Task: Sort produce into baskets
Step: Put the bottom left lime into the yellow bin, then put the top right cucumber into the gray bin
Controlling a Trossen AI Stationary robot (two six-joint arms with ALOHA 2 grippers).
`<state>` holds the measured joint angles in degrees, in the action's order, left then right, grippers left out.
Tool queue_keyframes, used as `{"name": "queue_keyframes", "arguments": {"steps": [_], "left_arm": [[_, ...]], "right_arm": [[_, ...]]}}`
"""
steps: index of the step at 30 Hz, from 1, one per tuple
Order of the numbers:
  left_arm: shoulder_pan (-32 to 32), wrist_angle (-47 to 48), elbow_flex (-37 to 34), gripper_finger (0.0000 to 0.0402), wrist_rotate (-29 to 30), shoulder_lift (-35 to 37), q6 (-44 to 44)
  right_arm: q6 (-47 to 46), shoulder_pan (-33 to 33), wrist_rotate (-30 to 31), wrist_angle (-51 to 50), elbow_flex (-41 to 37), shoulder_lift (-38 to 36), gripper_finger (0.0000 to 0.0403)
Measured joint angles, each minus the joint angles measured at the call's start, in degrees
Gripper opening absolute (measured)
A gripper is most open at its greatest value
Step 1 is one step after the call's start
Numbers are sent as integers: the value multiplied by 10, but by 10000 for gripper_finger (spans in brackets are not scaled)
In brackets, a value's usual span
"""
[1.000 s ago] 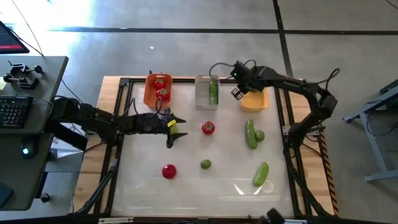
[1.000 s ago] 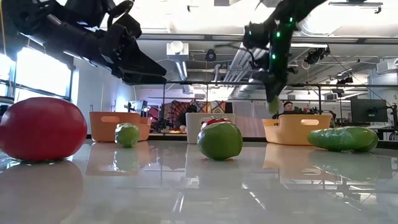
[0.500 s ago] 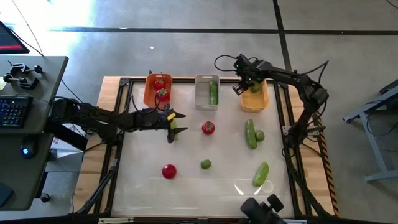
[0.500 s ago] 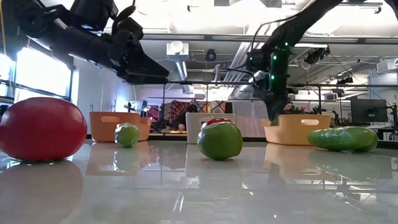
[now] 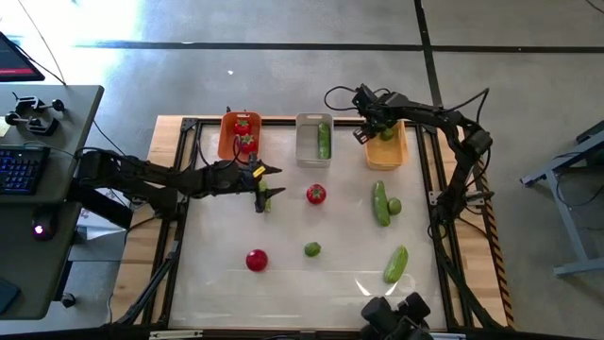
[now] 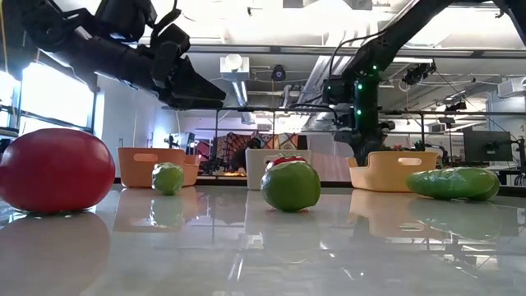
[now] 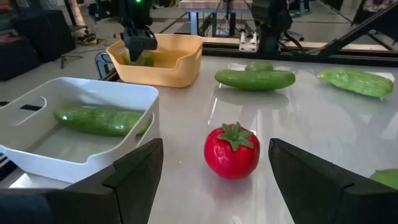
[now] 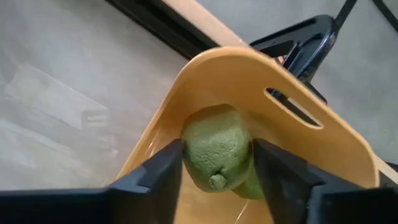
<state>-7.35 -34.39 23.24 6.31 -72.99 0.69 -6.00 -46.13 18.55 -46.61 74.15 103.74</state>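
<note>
**Lime between the right fingers, over the yellow bin**

We see the right gripper [image 5: 375, 130] poised over the yellow-orange basket [image 5: 385, 156] at the table's far edge, with a lime [image 8: 217, 149] sitting between its two fingers [image 8: 160, 169] inside the bin's walls. The fingers flank the lime closely; whether they grip it or have let go, we cannot tell.

Over on the other side, the left gripper [image 5: 263, 185] reaches high across the table, jaws spread wide and holding nothing, with a tomato [image 7: 232, 151] straight ahead of it and just apart.

In the pale grey basket [image 5: 310, 150] we spot one cucumber [image 5: 324, 140]; the orange-red basket [image 5: 227, 144] holds two tomatoes [image 5: 243, 132].

Out on the table [image 5: 321, 283] we count a second loose tomato [image 5: 256, 259], a loose lime [image 5: 311, 249], a cucumber [image 5: 380, 203] with another lime [image 5: 394, 205] touching its side, and one more cucumber [image 5: 395, 264] near the front right.
</note>
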Motion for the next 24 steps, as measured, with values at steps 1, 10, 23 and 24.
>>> {"name": "queue_keyframes", "arguments": {"steps": [1,10,23,24], "left_arm": [[-2,0,0,277,0,0,-4],[-60,-20,0,263,-16,0,-49],[-123,-19,0,119,-27,-2,-23],[-124,-18,0,105,-35,-3,-24]], "right_arm": [[0,0,3,3,0,0,199],[-2,10,14,5,0,-8,270],[-128,173,13,-90,0,-142,139],[-147,196,13,-97,0,-149,122]]}}
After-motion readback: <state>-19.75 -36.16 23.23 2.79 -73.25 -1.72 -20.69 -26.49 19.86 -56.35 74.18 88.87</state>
